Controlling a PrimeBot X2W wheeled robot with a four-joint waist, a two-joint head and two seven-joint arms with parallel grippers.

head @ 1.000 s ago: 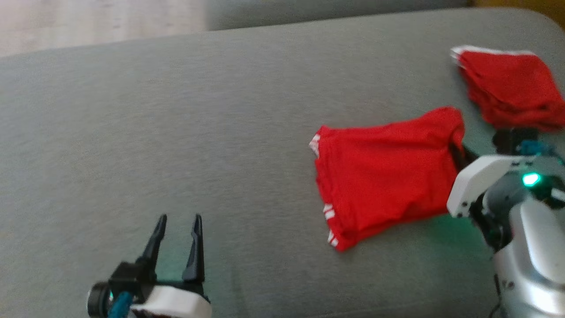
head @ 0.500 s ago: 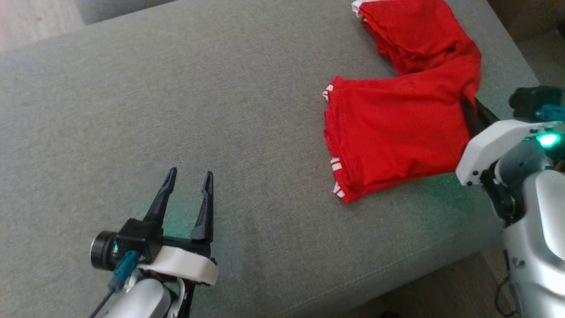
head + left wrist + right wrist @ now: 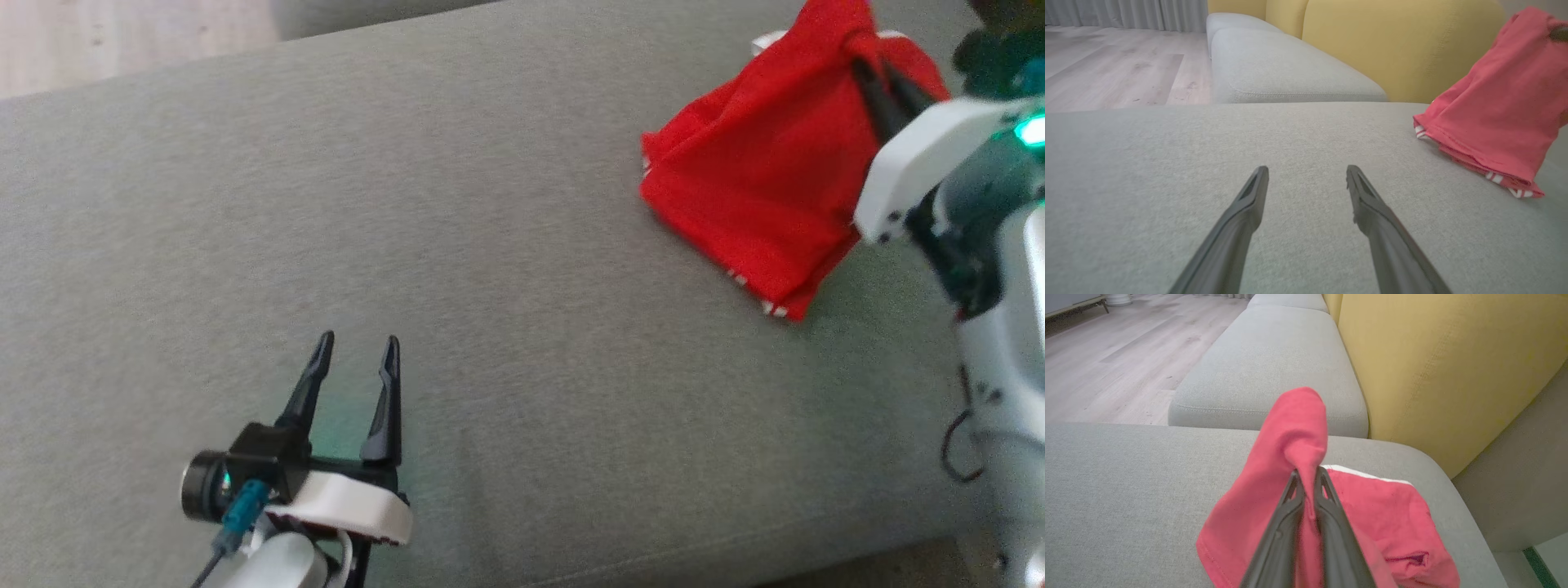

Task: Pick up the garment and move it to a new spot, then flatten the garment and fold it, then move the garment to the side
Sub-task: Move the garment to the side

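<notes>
Your left fingers (image 3: 385, 392) stand spread low over the bare grey seat cushion (image 3: 506, 229), with wide open fabric ahead and to the right. Farther right, your right fingers (image 3: 880, 96) are pinched shut on the red garment (image 3: 759, 171), its top lifted and its striped hem on the cushion. Just behind it another red garment (image 3: 1392, 514) lies near the cushion's rounded corner, with the yellow backrest (image 3: 1453, 375) beyond.

Soft, even daylight filled every view, brightest on the wooden floor (image 3: 122, 41). A green glow tinted the grey cushion (image 3: 490, 245) by the left pincer (image 3: 359, 337). The right arm (image 3: 971, 212) was blurred; the garment (image 3: 1502, 102) looked washed-out pink in the wrist views.
</notes>
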